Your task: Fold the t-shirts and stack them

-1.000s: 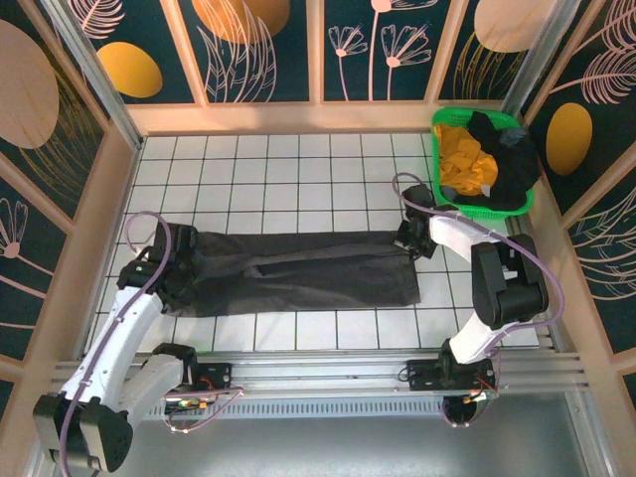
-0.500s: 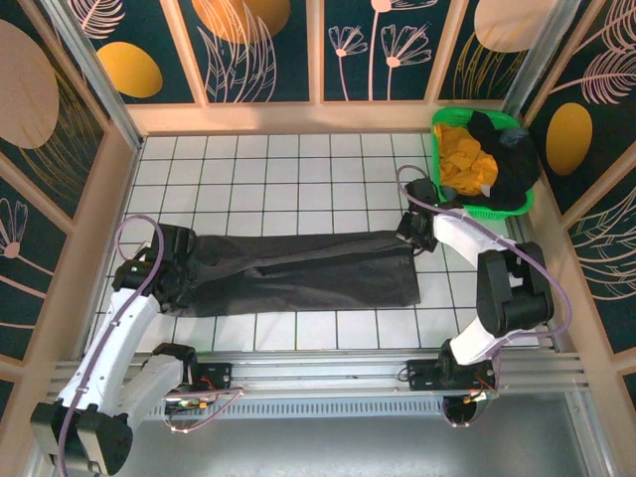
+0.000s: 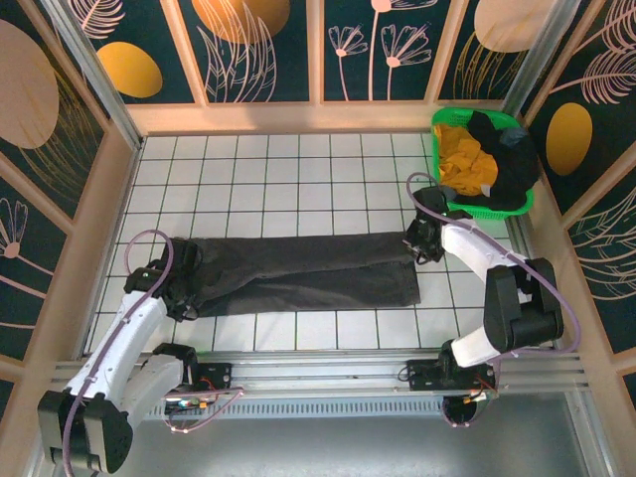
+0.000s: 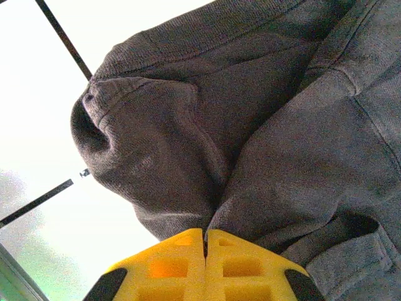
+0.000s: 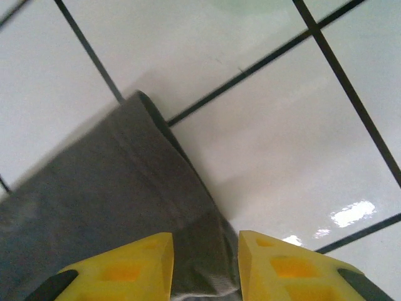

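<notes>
Along the near edge of the tiled tabletop [image 3: 298, 164], the charcoal trousers lie drawn out in a long flat band, probably stretched between both arms so the fold sits smooth. At its left end the left gripper [image 4: 205, 235] has its jaws pressed together on a bunched tuck of cloth. At the right end the right gripper [image 5: 205, 241] has its jaws narrowly parted, with the hem lying loose between them. A mustard-yellow tee [image 3: 459, 159] and a black tee [image 3: 505, 157] sit in the green basket [image 3: 497, 211] at the far right corner. No label or writing is legible.
</notes>
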`<control>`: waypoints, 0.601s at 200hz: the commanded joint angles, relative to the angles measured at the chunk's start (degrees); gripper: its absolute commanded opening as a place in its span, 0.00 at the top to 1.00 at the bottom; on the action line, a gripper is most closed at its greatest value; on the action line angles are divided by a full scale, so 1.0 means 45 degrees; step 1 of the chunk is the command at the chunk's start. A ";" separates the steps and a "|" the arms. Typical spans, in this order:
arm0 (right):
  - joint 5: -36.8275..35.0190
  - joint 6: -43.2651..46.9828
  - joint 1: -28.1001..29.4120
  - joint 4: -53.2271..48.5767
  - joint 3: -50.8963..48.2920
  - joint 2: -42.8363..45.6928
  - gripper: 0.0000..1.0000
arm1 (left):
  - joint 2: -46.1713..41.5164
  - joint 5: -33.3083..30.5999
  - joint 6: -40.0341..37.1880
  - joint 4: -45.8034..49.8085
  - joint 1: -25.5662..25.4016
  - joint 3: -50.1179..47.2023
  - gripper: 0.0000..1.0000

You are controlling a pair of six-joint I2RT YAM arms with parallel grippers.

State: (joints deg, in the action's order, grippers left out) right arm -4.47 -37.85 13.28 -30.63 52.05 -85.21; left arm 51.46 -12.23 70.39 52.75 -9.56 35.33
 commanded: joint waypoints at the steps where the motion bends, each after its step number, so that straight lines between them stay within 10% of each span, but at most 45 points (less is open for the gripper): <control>1: 0.0231 -0.0468 0.0117 0.0048 0.0695 0.0093 0.71 | 0.0186 -0.0036 0.0154 -0.0470 -0.0082 0.0157 0.85; 30: 0.0725 -0.0746 0.0290 0.0441 0.0853 -0.0578 0.84 | 0.0688 0.0032 -0.0193 -0.0922 -0.0082 0.1037 0.64; 120: 0.1975 -0.0971 0.0133 0.1324 -0.0048 -0.2449 0.94 | 0.6977 0.1624 -0.1950 -0.5312 0.0918 0.3781 0.65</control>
State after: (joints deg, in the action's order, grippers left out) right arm 4.34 -41.50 14.59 -25.43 51.46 -92.97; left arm 73.67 -9.67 65.41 37.06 -8.43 51.86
